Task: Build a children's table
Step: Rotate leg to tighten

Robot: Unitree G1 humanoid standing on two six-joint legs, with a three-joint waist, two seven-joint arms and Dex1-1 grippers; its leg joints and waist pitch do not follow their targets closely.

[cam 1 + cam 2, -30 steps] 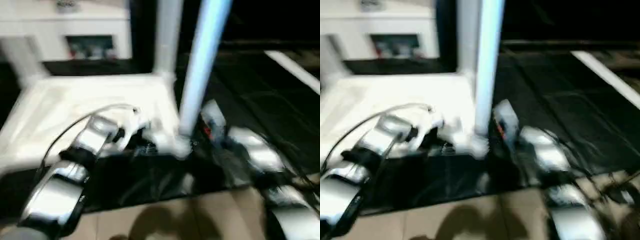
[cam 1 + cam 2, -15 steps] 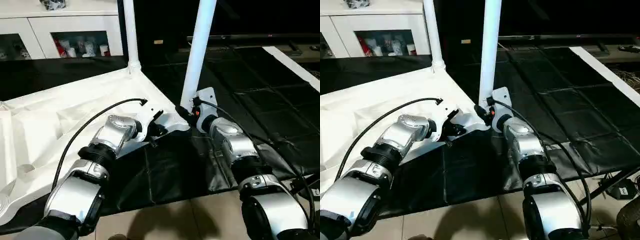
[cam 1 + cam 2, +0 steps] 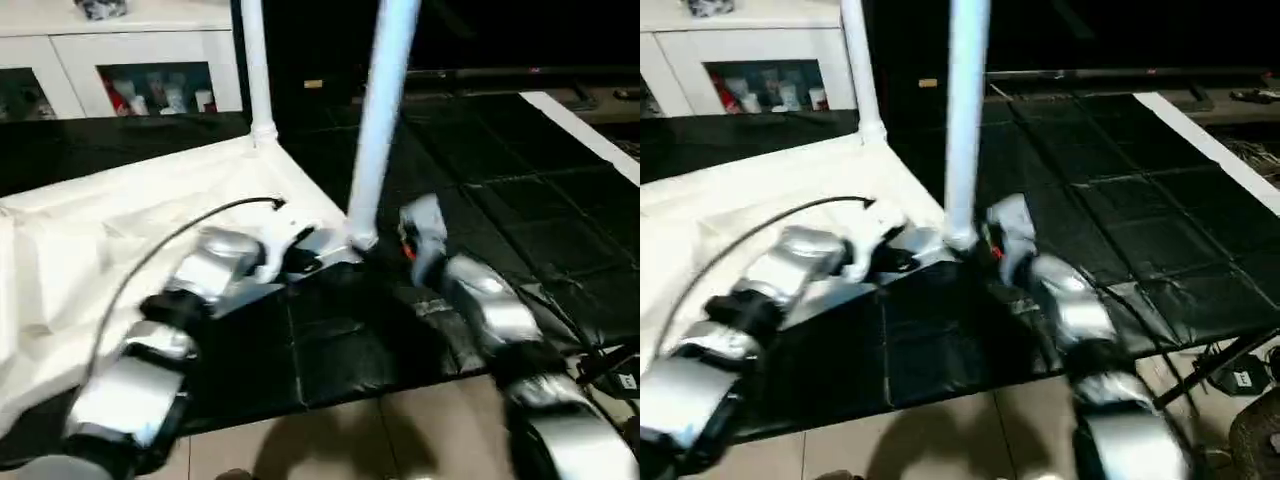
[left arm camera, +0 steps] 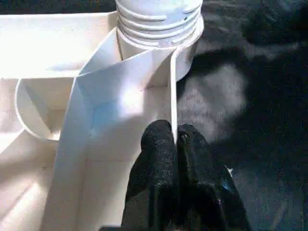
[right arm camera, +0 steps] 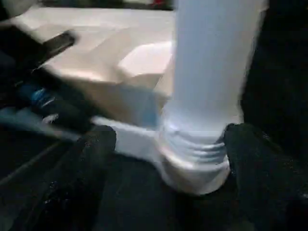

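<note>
A: Why does the left gripper (image 4: 174,139) pinch that rib?
B: Its fingers are closed on the upturned children's table (image 3: 120,230) to keep it steady on the black mat (image 3: 500,200). The right gripper (image 5: 166,144) stands wide open around the corner leg (image 3: 380,120).
</note>
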